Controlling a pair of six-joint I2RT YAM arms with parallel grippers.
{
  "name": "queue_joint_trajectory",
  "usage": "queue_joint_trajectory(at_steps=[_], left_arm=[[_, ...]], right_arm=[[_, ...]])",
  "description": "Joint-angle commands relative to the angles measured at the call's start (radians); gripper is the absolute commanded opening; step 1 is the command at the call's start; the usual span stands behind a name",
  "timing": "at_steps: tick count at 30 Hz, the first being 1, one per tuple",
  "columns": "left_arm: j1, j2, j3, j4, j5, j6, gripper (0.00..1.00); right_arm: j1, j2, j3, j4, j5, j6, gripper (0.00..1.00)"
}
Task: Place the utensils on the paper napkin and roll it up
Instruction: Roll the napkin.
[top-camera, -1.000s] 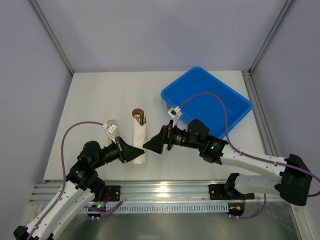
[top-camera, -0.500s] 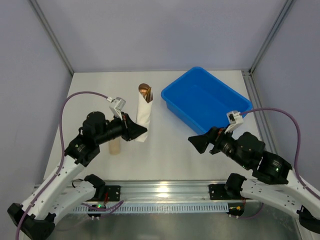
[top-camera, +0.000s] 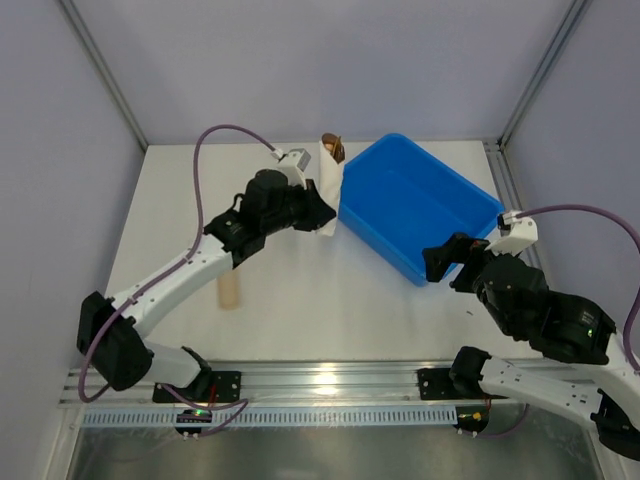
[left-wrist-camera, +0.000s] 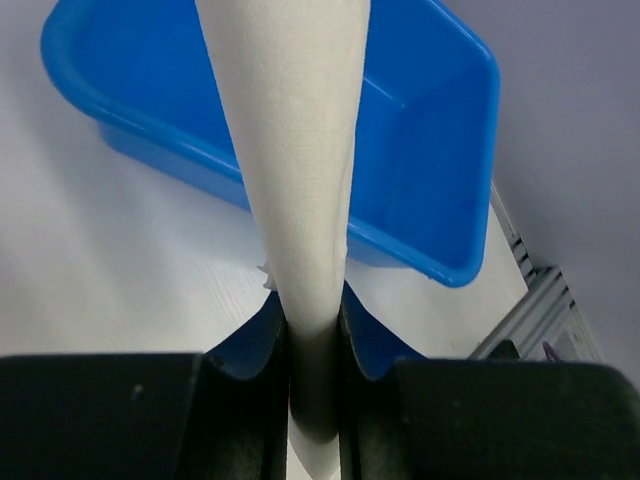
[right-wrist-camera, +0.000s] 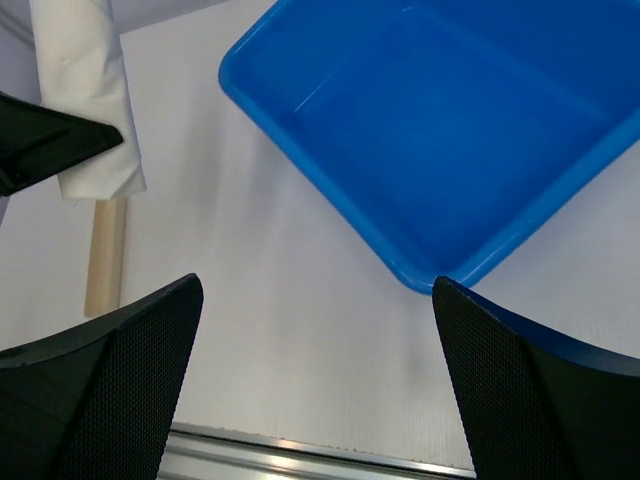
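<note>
The white paper napkin (top-camera: 329, 190) is rolled into a tube with the gold-bronze utensils' ends (top-camera: 332, 148) sticking out of its far end. My left gripper (top-camera: 318, 212) is shut on the roll's near end and holds it just left of the blue bin (top-camera: 470, 205). In the left wrist view the roll (left-wrist-camera: 295, 150) runs up from between the fingers (left-wrist-camera: 262, 335) over the bin's rim (left-wrist-camera: 440, 270). The roll also shows in the right wrist view (right-wrist-camera: 85, 100). My right gripper (top-camera: 445, 262) is open and empty, near the bin's front corner.
The blue bin (right-wrist-camera: 440, 120) stands at the back right, nothing showing inside. A tan beige cylinder (top-camera: 229, 293) lies on the white table at the left, also seen in the right wrist view (right-wrist-camera: 103, 255). Metal frame posts and a rail border the table.
My left gripper has carried the rolled napkin away from me and to the right, up to the bin's left rim. My right arm has drawn back to the right and its gripper stays open.
</note>
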Motion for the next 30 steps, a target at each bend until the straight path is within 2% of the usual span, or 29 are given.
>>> queue_joint_trajectory(at_steps=[1,2,3,7,8,11,14,20,23,24,26,30], left_arm=[[-0.063,0.053,0.048,0.239,-0.272,-0.139,0.0],[-0.104,0.07,0.054,0.262,-0.332,-0.167,0.0],[-0.127,0.09,0.064,0.276,-0.457,-0.206,0.0],[-0.205,0.292,0.237,0.215,-0.616,-0.324,0.0],[-0.216,0.331,0.336,0.162,-0.634,-0.342,0.0],[-0.239,0.463,0.505,0.109,-0.677,-0.427,0.0],[-0.241,0.542,0.547,0.149,-0.709,-0.547,0.0],[-0.244,0.644,0.62,0.177,-0.792,-0.771,0.0],[-0.251,0.711,0.657,0.203,-0.799,-0.807,0.0],[-0.253,0.727,0.659,0.206,-0.799,-0.861,0.0],[-0.267,0.776,0.671,0.276,-0.812,-0.885,0.0],[-0.294,0.872,0.781,0.269,-0.866,-0.891,0.0]], right_arm=[[-0.001,0.037,0.084,-0.152,0.193,0.118,1.0],[-0.001,0.033,0.096,-0.16,0.196,0.133,0.99],[-0.001,0.023,0.092,-0.16,0.199,0.152,0.99],[-0.001,0.008,0.067,-0.263,0.19,0.367,0.99],[-0.001,0.026,0.075,-0.312,0.169,0.416,0.99],[-0.001,0.091,0.157,-0.456,0.155,0.488,0.99],[-0.001,0.112,0.271,-0.566,0.187,0.508,0.99],[-0.003,0.069,0.332,-0.568,0.195,0.493,0.95],[-0.006,0.079,0.329,-0.565,0.219,0.516,0.94],[-0.005,0.085,0.337,-0.565,0.234,0.518,0.94],[-0.005,0.108,0.381,-0.561,0.268,0.501,0.94],[-0.006,0.111,0.415,-0.551,0.305,0.45,0.95]])
